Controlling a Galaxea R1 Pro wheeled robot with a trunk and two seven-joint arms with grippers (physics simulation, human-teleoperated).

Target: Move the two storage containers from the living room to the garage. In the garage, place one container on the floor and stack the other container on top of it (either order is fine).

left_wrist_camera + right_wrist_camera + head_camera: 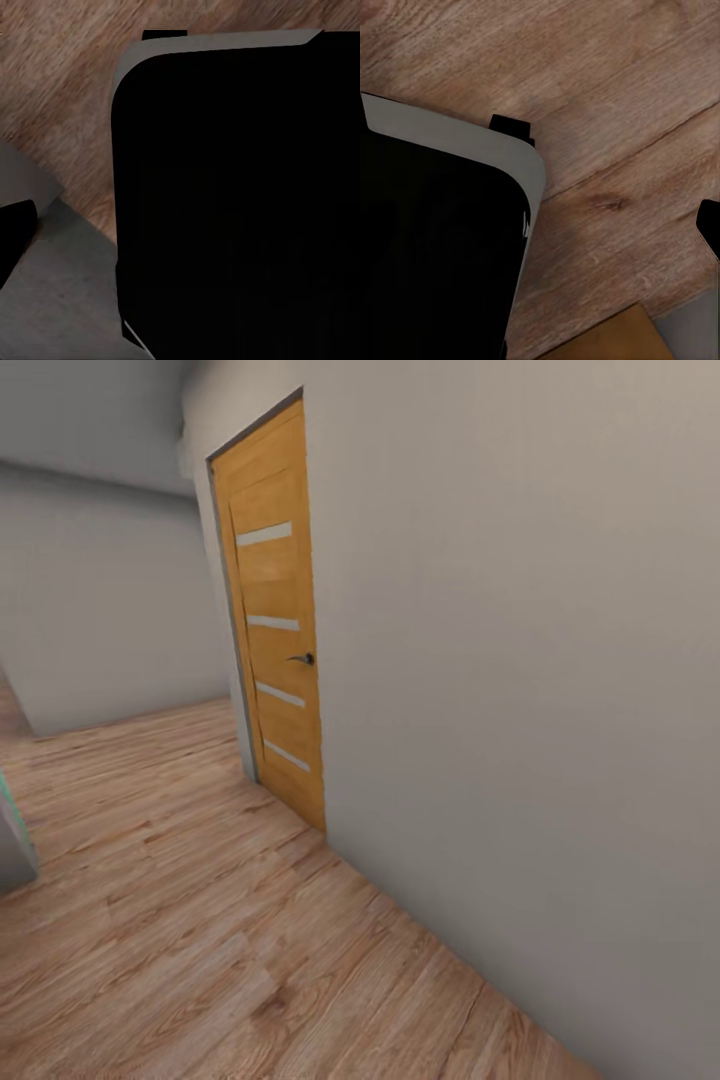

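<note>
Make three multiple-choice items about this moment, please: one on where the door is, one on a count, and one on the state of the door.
1. Where is the wooden door in the head view?
A. In the grey wall that runs along the right side
B. In the far wall, straight ahead
C. Lying on the floor

2. How many pale horizontal strips does the door have?
A. Two
B. Four
C. Six

3. What is the door's state?
A. Wide open
B. Removed from its frame
C. Shut

Answers:
1. A: the door sits in the wall on the right.
2. B: four pale strips are spread down the panel.
3. C: the door fills its frame, with its dark handle near the edge.
</note>
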